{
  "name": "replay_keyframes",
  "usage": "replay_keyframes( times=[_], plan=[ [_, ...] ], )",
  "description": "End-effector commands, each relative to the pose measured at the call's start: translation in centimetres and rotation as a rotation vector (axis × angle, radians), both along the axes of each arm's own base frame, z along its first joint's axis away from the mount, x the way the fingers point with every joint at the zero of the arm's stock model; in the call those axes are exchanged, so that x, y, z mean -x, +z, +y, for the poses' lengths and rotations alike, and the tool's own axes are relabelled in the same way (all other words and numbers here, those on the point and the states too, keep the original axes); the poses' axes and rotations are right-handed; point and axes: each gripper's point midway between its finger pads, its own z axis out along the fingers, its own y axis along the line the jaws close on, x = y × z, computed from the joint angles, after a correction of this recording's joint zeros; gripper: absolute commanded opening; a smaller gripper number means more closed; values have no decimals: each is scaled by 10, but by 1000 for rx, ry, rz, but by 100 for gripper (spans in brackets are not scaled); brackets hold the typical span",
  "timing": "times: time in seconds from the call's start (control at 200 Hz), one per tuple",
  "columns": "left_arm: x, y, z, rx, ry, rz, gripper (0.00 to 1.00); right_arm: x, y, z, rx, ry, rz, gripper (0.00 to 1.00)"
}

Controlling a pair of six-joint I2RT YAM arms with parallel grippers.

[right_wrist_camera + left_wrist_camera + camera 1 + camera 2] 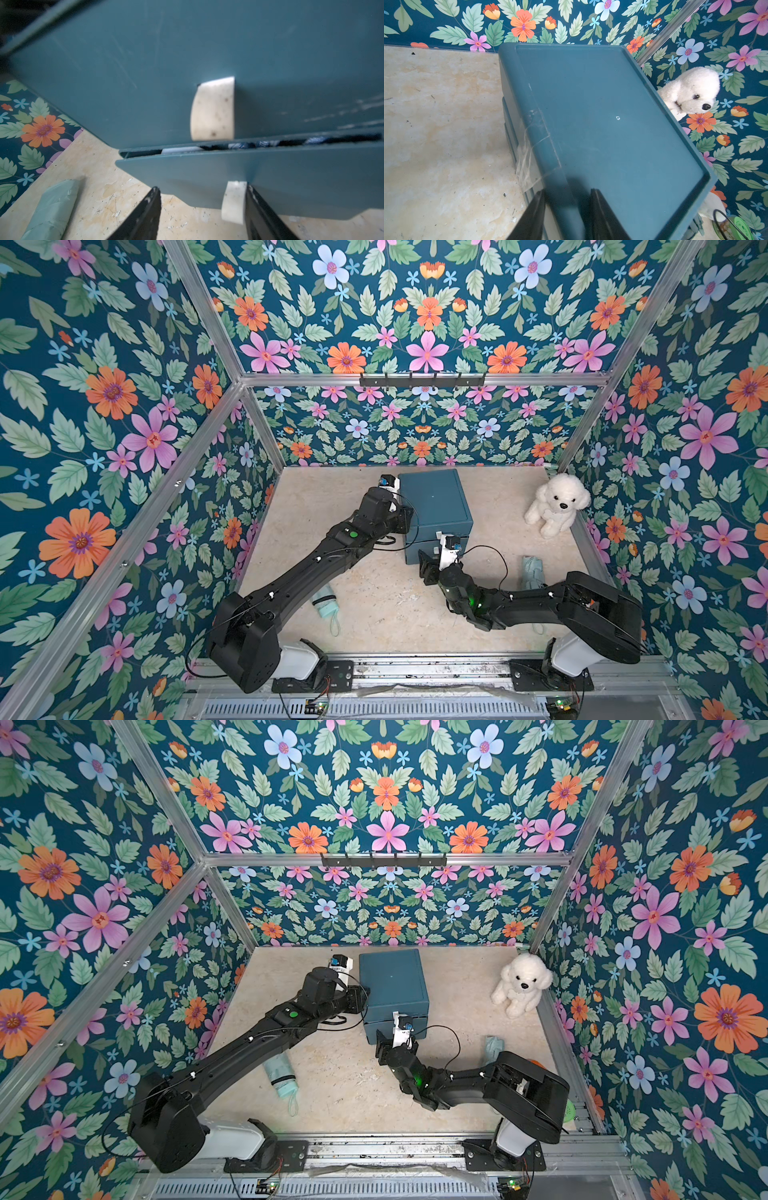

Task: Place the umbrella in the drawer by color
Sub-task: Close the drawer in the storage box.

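Note:
A teal drawer cabinet [434,502] [392,979] stands at the back middle of the floor. My left gripper [568,192] [405,516] is shut on the raised rim of the cabinet's top [612,124]. My right gripper [202,188] [430,558] stands open at the lower drawer front [291,178]; that drawer's white handle [232,201] rests against one finger. The lower drawer is ajar, with dark blue and white things in the gap. One mint-green folded umbrella [326,601] [280,1073] lies front left. A paler green umbrella [532,572] [52,207] lies right of the cabinet, partly behind my right arm.
A white plush dog [557,502] [691,91] sits in the back right corner. The upper drawer has its own white handle [212,110]. Floral walls close in three sides, and a hook rail [422,379] hangs on the back wall.

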Motion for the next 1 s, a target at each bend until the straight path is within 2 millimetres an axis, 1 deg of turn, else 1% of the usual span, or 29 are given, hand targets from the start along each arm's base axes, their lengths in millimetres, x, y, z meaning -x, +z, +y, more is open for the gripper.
replay_keyframes(
  times=[0.0, 0.125, 0.27, 0.33, 0.385, 0.435, 0.48, 0.495, 0.57, 0.625, 0.69, 0.77, 0.805, 0.88, 0.995],
  plan=[
    [23, -42, 15, -145, -37, 140, 40, 0, 23, 8, -81, 19, -53, 67],
    [24, -41, 16, -147, -39, 138, 40, -1, 23, 6, -82, 2, -53, 69],
    [24, -41, 17, -154, -36, 137, 41, -3, 24, 11, -71, 4, -56, 69],
    [24, -41, 17, -156, -34, 137, 41, 2, 26, 15, -75, 23, -58, 69],
    [23, -41, 18, -157, -29, 135, 41, 11, 29, 13, -74, 25, -68, 69],
    [23, -40, 18, -158, -23, 136, 42, 23, 32, 7, -78, 11, -66, 68],
    [21, -39, 19, -157, -14, 134, 42, 30, 35, -5, -103, -21, -44, 67],
    [21, -39, 19, -157, -12, 136, 42, 32, 34, -9, -108, -30, -29, 67],
    [20, -38, 19, -150, -1, 136, 44, 41, 26, -32, -238, -71, 92, 65],
    [19, -37, 19, -145, 8, 140, 45, 49, 26, -35, -320, -33, 135, 64],
    [18, -36, 20, -138, 20, 140, 46, 55, 20, -35, -375, -9, 201, 63],
    [17, -36, 23, -138, 38, 138, 47, 54, 12, -34, -451, 19, 289, 58],
    [16, -34, 24, -135, 47, 134, 47, 51, 8, -36, -489, 21, 316, 56],
    [14, -35, 26, -134, 62, 135, 47, 46, 8, -40, -596, 34, 340, 53],
    [14, -34, 24, -126, 64, 140, 48, 35, 2, -42, -658, 29, 373, 51]
  ],
)
